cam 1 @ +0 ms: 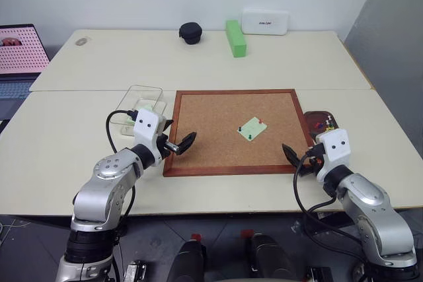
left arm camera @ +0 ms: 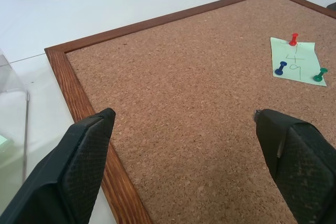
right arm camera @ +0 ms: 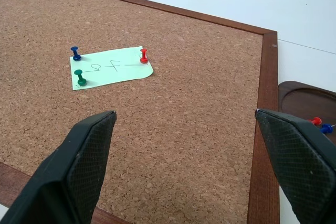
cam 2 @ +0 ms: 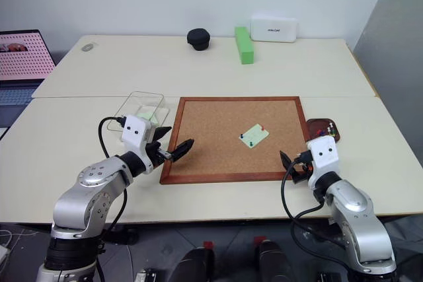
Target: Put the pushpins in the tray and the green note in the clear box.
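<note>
The green note [right arm camera: 110, 70] is lying on the corkboard [cam 1: 218, 130], right of its middle, and three pushpins are pinning it down: a red one [right arm camera: 143, 55], a dark green one [right arm camera: 80, 77] and a blue one [right arm camera: 76, 52]. None of these is sitting in the tray [cam 1: 322, 119] yet, which is resting on the bench [cam 1: 59, 156] just off the board's right edge and is already holding a few other pins. The clear box [cam 1: 142, 100] is waiting beside the board's left edge. The left gripper [cam 1: 180, 144] is hovering over the board's near left corner with fingers spread wide and empty; the right gripper [cam 1: 295, 158] is hanging likewise over the near right corner. So, by my reading, nothing is done: pins first, then the note.
</note>
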`<state>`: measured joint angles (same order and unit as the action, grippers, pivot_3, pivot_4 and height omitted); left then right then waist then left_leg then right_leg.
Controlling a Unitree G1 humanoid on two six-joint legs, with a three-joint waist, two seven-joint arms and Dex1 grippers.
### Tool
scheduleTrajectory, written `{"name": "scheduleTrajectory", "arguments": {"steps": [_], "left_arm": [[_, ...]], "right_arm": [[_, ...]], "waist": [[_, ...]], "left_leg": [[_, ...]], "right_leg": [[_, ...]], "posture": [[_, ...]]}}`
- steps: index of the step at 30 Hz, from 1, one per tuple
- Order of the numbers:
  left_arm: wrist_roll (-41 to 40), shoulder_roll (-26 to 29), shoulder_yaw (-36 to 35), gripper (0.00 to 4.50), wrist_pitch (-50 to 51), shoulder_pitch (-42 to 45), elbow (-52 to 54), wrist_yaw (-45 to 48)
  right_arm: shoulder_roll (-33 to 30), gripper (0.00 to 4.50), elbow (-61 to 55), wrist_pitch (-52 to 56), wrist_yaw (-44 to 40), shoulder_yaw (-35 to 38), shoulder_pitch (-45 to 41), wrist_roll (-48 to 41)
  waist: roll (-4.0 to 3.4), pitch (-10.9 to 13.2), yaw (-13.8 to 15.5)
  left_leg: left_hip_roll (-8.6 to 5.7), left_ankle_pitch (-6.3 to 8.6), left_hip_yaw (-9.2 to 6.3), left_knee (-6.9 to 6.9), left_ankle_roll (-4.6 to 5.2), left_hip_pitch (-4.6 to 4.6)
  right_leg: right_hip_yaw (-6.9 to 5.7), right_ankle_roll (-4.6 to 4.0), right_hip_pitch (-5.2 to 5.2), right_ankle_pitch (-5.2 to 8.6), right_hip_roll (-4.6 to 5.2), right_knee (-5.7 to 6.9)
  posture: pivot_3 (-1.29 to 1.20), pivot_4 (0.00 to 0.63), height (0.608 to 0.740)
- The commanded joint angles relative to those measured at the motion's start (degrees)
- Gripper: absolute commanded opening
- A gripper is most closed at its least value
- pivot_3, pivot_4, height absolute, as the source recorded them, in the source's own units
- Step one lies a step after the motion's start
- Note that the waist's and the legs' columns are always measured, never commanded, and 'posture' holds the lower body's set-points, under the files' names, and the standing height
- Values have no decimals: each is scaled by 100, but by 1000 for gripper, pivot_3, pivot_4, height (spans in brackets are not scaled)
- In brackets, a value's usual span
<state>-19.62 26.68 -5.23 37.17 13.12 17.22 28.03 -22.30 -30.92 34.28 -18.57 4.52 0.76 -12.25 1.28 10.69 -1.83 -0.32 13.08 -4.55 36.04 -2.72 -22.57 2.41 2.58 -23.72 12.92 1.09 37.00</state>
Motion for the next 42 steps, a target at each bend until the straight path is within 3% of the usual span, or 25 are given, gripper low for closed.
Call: {"name": "scheduleTrajectory", "arguments": {"steps": [1,33,36,42], "left_arm": [[-17,65,-83,4481,-66,26,138,-1],[-443,13,-122,4481,124,150,102,170],[-456,104,124,4046,32,160,132,540],[-308,118,656,2753,-304,518,-310,1164]], "right_arm": [[-28,4500,-71,-106,21,89,-38,17],[1,4500,92,-160,49,10,-302,79],[25,4500,277,-239,-3,-140,-512,120],[10,4500,965,-602,-224,-398,-991,247]], "waist": [[0,0,0],[0,0,0],[0,0,-3],[0,0,0]], "left_leg": [[0,0,0,0,0,0],[0,0,0,0,0,0],[0,0,0,0,0,0],[-1,0,1,0,0,0]], "right_leg": [[0,0,0,0,0,0],[0,0,0,0,0,1],[0,0,0,-1,0,1],[0,0,0,-1,0,1]], "posture": [[0,150,740],[0,150,740],[0,150,740],[0,150,740]]}}
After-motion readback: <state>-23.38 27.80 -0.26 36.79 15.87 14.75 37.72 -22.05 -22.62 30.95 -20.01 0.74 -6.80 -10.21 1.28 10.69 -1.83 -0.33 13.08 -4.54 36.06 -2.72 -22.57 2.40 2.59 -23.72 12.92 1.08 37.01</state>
